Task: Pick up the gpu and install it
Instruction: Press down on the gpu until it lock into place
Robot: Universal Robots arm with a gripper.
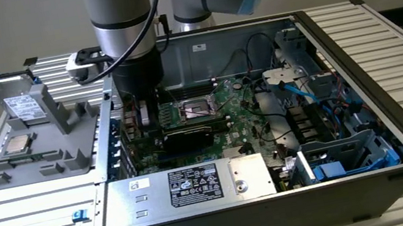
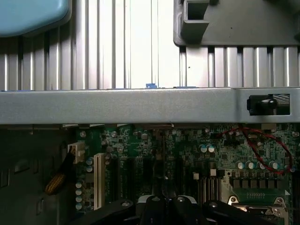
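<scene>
Nearest the exterior camera, the power supply (image 1: pixel 197 185) is fixed along the front edge of the open computer case (image 1: pixel 401 115). The case is laid on its side, so the motherboard (image 1: pixel 227 115) faces up and can be reached from above.

Across the expansion slots a long black block (image 1: pixel 193 134) is seen, set on edge. It is judged to be the gpu, standing in or at its slot with its heatsink towards the camera. The bracket end would then be turned to the case's rear wall (image 2: pixel 117 105), where such a bracket is fastened.

The gripper (image 2: pixel 165 201) is lowered inside the case, close to that wall and just beside the block's end on the exterior view's left. Its fingers (image 2: pixel 153 205) are drawn together, in line with one of the black slots. Whether the card's edge is pinched between them or merely pressed cannot be told, since the tool body covers the contact.

Farther off, on the slatted table (image 1: pixel 385 24), a grey fixture (image 1: pixel 62 122) keeps a processor (image 1: pixel 18 144) and a drive (image 1: pixel 21 104) propped for easy grasping.
</scene>
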